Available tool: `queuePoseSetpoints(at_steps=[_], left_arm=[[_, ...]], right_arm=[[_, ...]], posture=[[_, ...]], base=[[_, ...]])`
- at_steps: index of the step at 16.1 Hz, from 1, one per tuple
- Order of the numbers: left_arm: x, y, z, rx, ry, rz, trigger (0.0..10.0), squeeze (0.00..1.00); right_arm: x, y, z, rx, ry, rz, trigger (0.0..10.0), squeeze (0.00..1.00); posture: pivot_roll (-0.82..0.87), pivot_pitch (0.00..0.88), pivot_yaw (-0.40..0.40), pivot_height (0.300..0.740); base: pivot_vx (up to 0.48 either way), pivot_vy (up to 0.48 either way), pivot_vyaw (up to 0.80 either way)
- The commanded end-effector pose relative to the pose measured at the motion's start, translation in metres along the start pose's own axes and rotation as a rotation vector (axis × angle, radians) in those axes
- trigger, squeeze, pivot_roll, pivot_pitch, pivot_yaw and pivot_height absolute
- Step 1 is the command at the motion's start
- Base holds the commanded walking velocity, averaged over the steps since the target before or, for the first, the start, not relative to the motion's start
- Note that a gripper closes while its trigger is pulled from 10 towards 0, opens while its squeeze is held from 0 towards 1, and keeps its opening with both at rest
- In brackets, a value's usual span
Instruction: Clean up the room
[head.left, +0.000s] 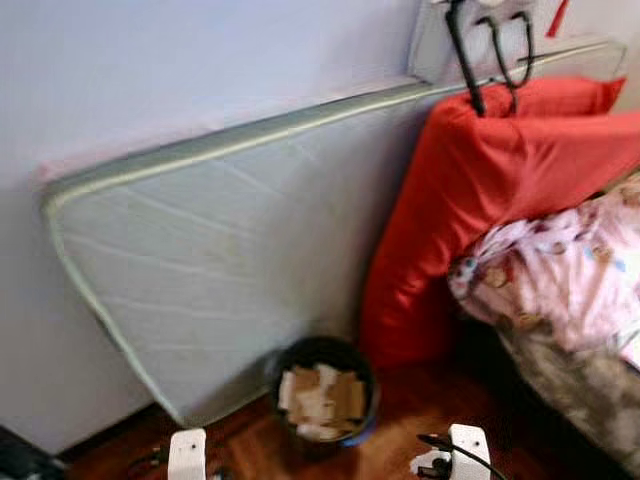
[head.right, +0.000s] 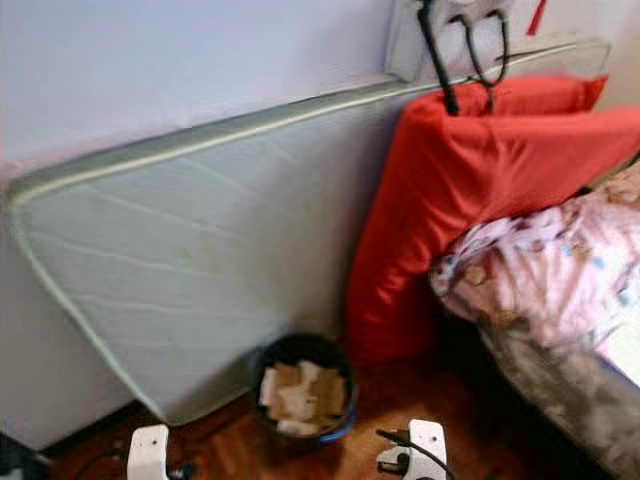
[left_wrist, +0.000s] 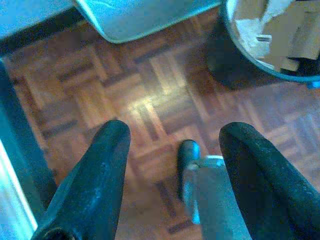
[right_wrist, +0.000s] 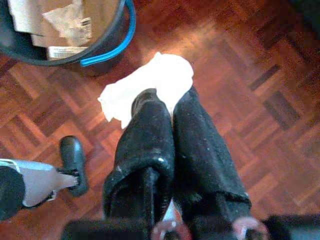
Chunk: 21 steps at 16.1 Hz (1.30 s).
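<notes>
A black waste bin (head.left: 322, 395) with a blue rim, holding cardboard and paper scraps, stands on the parquet floor against the foot of a leaning mattress (head.left: 220, 270). In the right wrist view my right gripper (right_wrist: 170, 102) is shut on a crumpled white tissue (right_wrist: 155, 82), which hangs above the floor a short way from the bin (right_wrist: 65, 35). My left gripper (left_wrist: 172, 132) is open with nothing between its fingers, over bare floor beside the bin (left_wrist: 272, 37).
A big red cushion (head.left: 480, 190) leans on the mattress to the right of the bin. A pink patterned blanket (head.left: 560, 270) lies on a bed at the far right. My own foot (right_wrist: 72, 160) stands on the floor near the bin. Cables hang from the wall above (head.left: 480, 50).
</notes>
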<state>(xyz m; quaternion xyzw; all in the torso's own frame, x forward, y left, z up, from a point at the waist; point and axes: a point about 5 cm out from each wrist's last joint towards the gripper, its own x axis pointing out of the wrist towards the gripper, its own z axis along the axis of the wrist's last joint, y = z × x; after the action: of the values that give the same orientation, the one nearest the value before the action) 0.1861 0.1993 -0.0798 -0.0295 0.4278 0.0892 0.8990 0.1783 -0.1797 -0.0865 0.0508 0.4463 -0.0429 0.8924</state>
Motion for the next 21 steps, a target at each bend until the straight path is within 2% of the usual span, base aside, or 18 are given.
queuePoseSetpoints(at_steps=[1,9,17,21], left_arm=[[-0.0002,-0.0058,-0.0027,0.003,0.015,-0.012,10.0,0.0],[-0.0002,-0.0061,-0.003,-0.008,0.015,-0.014,10.0,0.0],[-0.0003,-0.0062,-0.0028,-0.013,0.009,-0.006,10.0,0.0],[-0.0003,-0.006,-0.0028,-0.016,0.007,-0.005,10.0,0.0]], right_arm=[[-0.0014,-0.0089,-0.0027,-0.002,0.01,-0.024,10.0,0.0],[-0.0013,-0.0089,-0.0016,-0.027,0.005,-0.017,10.0,0.0],[-0.0013,-0.0095,-0.0011,-0.043,0.003,-0.018,10.0,0.0],[-0.0013,-0.0095,-0.0024,-0.036,0.015,-0.021,10.0,0.0]], posture=[[-0.03,0.0,-0.015,0.719],[-0.03,0.0,-0.016,0.719],[-0.03,0.0,-0.019,0.719],[-0.03,0.0,-0.019,0.719]], base=[[0.0,0.0,0.0],[0.0,0.0,0.0],[0.0,0.0,0.8],[0.0,0.0,0.0]])
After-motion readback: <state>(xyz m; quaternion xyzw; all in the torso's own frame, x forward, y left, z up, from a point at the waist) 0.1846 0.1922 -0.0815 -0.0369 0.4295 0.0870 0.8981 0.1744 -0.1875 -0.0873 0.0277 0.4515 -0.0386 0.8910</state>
